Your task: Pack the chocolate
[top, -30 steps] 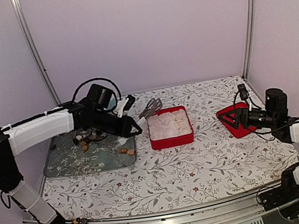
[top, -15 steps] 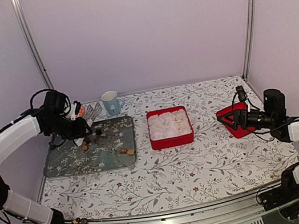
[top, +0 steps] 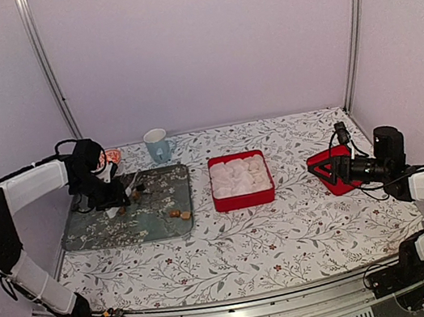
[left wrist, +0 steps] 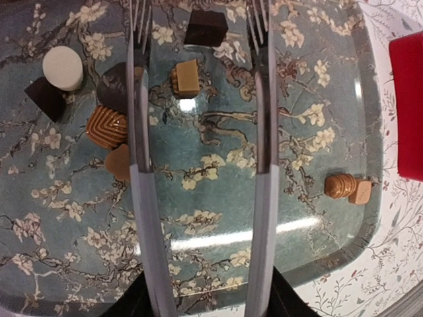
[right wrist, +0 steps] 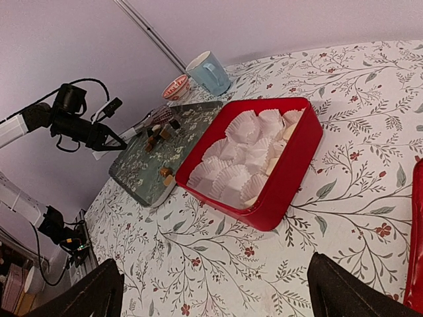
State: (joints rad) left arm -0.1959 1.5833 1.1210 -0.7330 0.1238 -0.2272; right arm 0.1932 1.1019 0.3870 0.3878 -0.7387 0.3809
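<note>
left wrist view: the left gripper (left wrist: 198, 16) hangs over a blue-green tray (left wrist: 330, 261) patterned with blossom. its two fork-tipped fingers (left wrist: 140, 198) stand partly apart and grip nothing. the chocolate (top: 179, 213) lies loose on the tray as small separate pieces.

a tan square piece (left wrist: 185, 78) sits in the gap between the fingers, touching neither. a dark square piece (left wrist: 206, 28) lies between the fork tips.

on the outer side of one finger lies a cluster:
- a dark rounded lump (left wrist: 112, 86), partly covered by that finger
- a ribbed caramel square (left wrist: 106, 125)
- a pale tan piece (left wrist: 119, 162) at the finger's edge
- a white disc (left wrist: 63, 66)
- a dark block (left wrist: 45, 98)

well apart, near the tray's opposite rim, a brown barrel-shaped piece (left wrist: 340, 186) touches a tan cube (left wrist: 361, 192).

top external view: the tray lies at the left of the flowered tablecloth (top: 290, 227). a red box (top: 244, 200) stands just beside the tray's right edge. a pale blue mug (top: 157, 145) and a small bowl (top: 113, 155) stand behind the tray.

right wrist view: the right gripper (right wrist: 213, 264) has its jaws at full spread with nothing between them. it is well apart from the chocolate, on the far side of the red box. the box is filled with white pleated paper cups (right wrist: 231, 175). in the top view this gripper hovers by a red object (top: 334, 176).
</note>
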